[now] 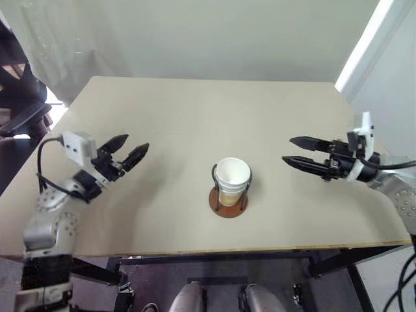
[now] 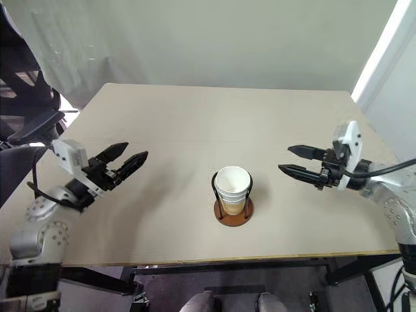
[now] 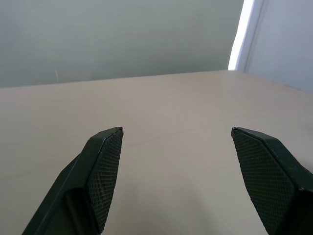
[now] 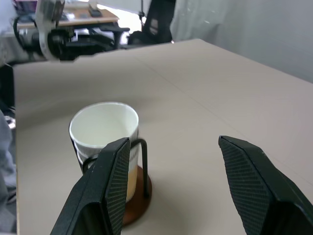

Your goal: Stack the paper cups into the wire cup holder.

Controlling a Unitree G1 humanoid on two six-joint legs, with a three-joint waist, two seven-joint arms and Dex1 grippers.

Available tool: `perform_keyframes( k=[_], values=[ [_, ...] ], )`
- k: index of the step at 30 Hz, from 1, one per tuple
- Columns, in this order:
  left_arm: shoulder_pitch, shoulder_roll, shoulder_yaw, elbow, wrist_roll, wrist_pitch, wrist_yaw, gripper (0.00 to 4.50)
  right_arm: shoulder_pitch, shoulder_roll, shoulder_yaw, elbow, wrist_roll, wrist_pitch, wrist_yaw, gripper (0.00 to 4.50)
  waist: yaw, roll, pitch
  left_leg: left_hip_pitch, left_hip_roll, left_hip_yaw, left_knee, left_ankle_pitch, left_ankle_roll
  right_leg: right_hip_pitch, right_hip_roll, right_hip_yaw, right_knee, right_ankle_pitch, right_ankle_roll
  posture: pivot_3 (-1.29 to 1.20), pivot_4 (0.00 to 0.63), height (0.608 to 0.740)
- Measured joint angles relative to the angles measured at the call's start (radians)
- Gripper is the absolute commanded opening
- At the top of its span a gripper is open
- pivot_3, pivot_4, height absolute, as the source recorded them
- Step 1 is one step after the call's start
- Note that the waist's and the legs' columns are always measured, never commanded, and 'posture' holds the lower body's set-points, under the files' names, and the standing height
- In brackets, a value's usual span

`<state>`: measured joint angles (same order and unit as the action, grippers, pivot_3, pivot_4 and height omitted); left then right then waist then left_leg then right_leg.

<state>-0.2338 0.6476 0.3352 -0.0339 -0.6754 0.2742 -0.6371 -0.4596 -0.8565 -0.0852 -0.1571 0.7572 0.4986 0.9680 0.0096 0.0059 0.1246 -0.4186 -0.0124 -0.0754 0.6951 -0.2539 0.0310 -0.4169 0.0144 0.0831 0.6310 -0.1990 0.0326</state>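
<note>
The paper cups (image 1: pixel 233 181) stand nested upright in the wire cup holder (image 1: pixel 228 203), a reddish-brown disc with black wire loops, near the table's front middle. From the right wrist view the cups (image 4: pixel 105 132) and the holder (image 4: pixel 138 196) lie just beyond the fingers. My left gripper (image 1: pixel 132 150) hovers open and empty to the left of the holder, well apart from it. My right gripper (image 1: pixel 294 151) hovers open and empty to the right, pointing toward the cups. Between the left fingers (image 3: pixel 105 166) there is just bare tabletop.
The beige table (image 1: pixel 195 110) stretches behind the holder. A dark office chair (image 1: pixel 23 97) stands off the table's left side. A bright window strip (image 1: pixel 364 45) runs along the right wall.
</note>
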Motion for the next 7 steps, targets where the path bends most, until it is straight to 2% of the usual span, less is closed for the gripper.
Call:
perform_keyframes(
  k=[7],
  values=[
    [0.087,-0.047,0.059,-0.153,-0.019,0.049,0.101,3.77,-0.115,0.074,0.046,0.139,-0.078,0.011,0.044,2.93,-0.004,0.0,0.0,0.001,0.003,0.0,-0.009,0.009,-0.004,-0.003,0.002,0.0,0.0,0.006,-0.008,0.0,0.15,0.74]
  ],
)
